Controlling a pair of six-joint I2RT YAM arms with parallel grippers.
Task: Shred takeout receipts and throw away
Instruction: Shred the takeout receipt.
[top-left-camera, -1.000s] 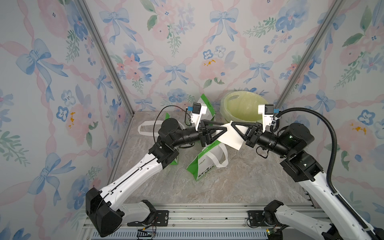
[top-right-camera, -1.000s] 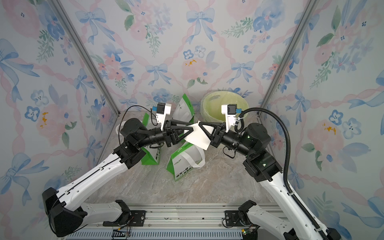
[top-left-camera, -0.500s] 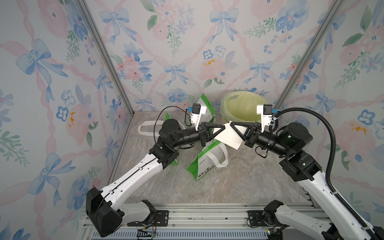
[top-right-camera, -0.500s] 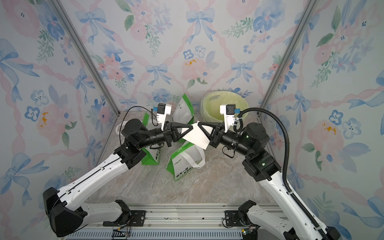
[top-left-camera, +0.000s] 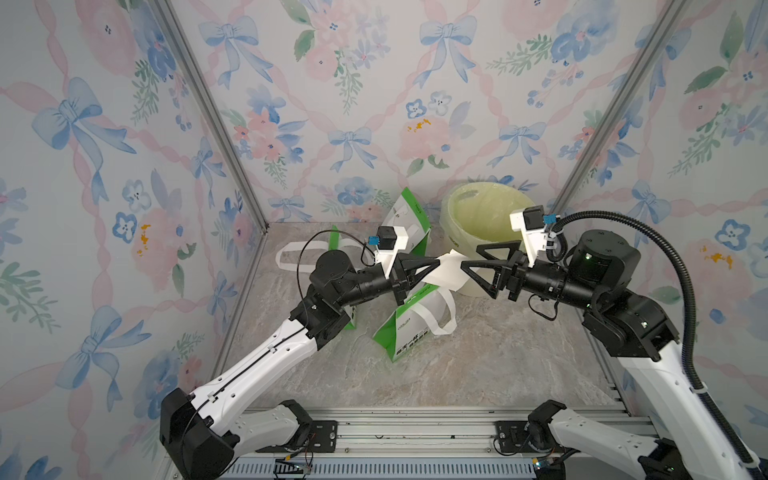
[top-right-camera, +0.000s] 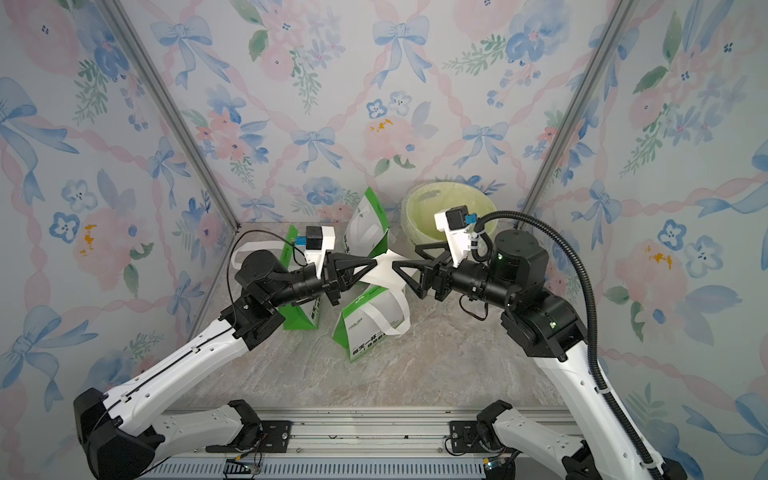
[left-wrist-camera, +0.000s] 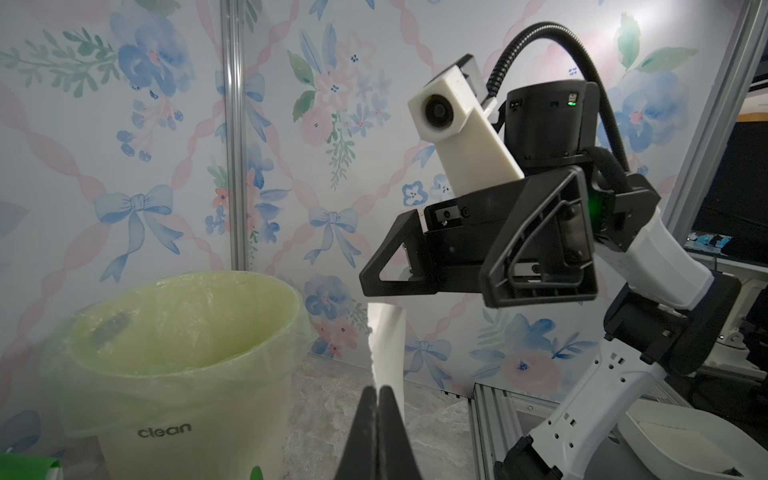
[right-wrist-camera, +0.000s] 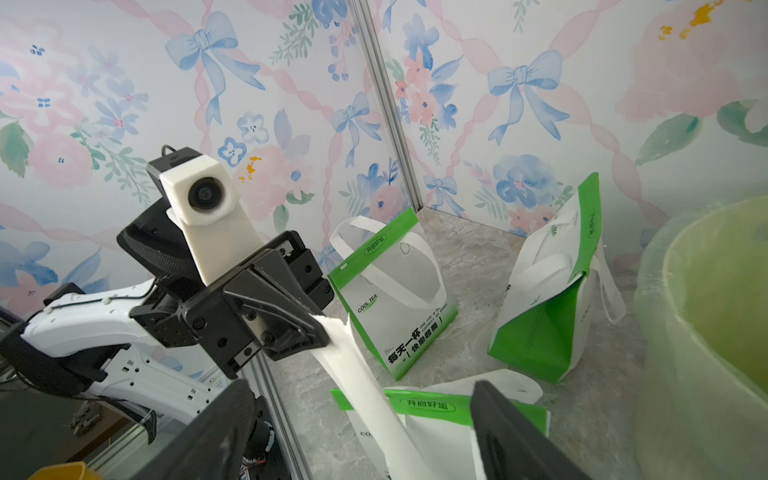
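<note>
Three flowered walls (top-left-camera: 374, 104) close in the back and both sides, so the only open side is behind the arms. The marble table (top-left-camera: 478, 365) is bare between the arm bases and the grippers – the widest free floor – and ends at a metal rail (top-left-camera: 415, 432).

A pale green lined bin (top-left-camera: 482, 216) fills the far corner just beyond the right gripper (top-left-camera: 471, 257). In both top views the gripper's upper finger overlaps the bin's near rim.

Three bags crowd the space under and past the fingertips:
- The front bag (top-left-camera: 409, 332) lies tilted directly below both grippers.
- The back bag (top-left-camera: 409, 216) leans at the rear wall beyond the left gripper (top-left-camera: 436, 262).
- The side bag (top-left-camera: 335, 245) stands beside the left wrist.

The two grippers face each other tip to tip above the table, close together. The left gripper's jaws are pressed together on one end of a white receipt (top-left-camera: 449, 272), which has a ragged edge at the pinch. The right gripper's jaws stand wide. The receipt slopes down between them – whether it touches either finger of the right gripper cannot be told.

The bin's front reads "clean" (left-wrist-camera: 164, 431). The side bag reads "COOL TEA" (right-wrist-camera: 368, 304), with a green oval badge "开启好运" and larger Chinese lettering along its lower edge. The front bag carries the same oval badge.
</note>
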